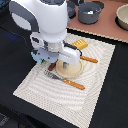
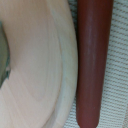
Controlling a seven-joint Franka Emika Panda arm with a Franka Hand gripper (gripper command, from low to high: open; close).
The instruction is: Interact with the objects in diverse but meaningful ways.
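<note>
One sausage (image 2: pixel 94 60), one wooden plate (image 1: pixel 70 70).

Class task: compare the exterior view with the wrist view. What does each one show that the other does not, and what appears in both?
Only the exterior view shows the robot arm, the orange-handled fork, the orange-handled knife, the bread loaf and the grey saucepan. Only the wrist view shows the full side of the red-brown sausage, lying beside the plate's rim. Both show the pale wooden plate and some placemat weave.
</note>
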